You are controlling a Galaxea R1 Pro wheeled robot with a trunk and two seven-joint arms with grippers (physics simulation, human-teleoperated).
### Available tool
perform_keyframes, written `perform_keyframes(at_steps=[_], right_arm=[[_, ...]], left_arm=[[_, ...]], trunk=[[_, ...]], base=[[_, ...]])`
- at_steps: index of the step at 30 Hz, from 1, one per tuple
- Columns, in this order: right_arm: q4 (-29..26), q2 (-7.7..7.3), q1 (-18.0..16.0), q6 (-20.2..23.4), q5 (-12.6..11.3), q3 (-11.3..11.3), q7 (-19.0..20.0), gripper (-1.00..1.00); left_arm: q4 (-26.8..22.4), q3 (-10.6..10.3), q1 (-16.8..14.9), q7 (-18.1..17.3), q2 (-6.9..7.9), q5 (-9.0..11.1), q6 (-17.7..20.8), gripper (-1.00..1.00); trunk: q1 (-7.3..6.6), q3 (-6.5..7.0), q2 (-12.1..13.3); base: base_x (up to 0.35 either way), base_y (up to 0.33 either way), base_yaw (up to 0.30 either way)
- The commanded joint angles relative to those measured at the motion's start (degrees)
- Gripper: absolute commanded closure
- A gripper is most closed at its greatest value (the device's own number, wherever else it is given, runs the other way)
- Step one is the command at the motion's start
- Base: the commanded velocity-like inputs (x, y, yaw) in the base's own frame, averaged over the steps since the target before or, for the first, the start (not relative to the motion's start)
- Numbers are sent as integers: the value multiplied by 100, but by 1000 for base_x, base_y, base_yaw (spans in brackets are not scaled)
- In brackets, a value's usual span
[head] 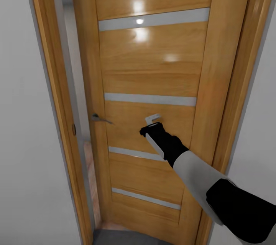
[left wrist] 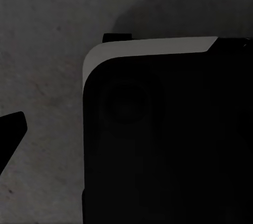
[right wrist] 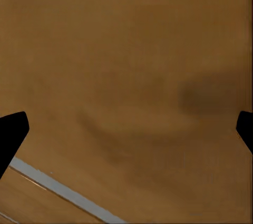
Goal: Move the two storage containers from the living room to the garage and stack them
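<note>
The storage containers are out of view. I face a honey-coloured wooden door (head: 153, 68) with pale horizontal strips. My right gripper (head: 152, 122) reaches out to the door panel at mid-height, right of the metal lever handle (head: 100, 119). In the right wrist view the door's wood (right wrist: 126, 50) lies close ahead. The right gripper (right wrist: 126, 129) is open with nothing held, its fingertips (right wrist: 11, 129) at the picture's sides. In the left wrist view one fingertip (left wrist: 11, 132) of my left gripper stands spread far out over dark grey floor (left wrist: 47, 76), beside a black part of my own body (left wrist: 168, 139).
The door stands slightly ajar at its handle side, with a narrow gap (head: 86, 153) showing light wood flooring beyond. The wooden door frame (head: 53, 83) and white walls (head: 23, 141) close in on both sides. Dark grey floor (head: 126, 238) lies at the threshold.
</note>
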Motion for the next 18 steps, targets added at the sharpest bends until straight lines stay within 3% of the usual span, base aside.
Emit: perform_keyframes(at_steps=[1, 14, 18], right_arm=[[26, 0, -20, 52, 101, 17, -94, -100], [42, 0, -100, -7, 139, 12, -351, -100], [40, 0, -101, -210, 132, 12, -486, -100]], left_arm=[[-2, 7, 0, -2, 1, 2, -16, -100], [-2, 8, 0, -2, 1, 2, -11, -100], [-2, 8, 0, -4, 1, 2, -14, -100]], trunk=[[0, -7, -3], [0, -7, -3], [0, -7, -3]], base=[[0, 0, 0], [0, 0, 0], [0, 0, 0]])
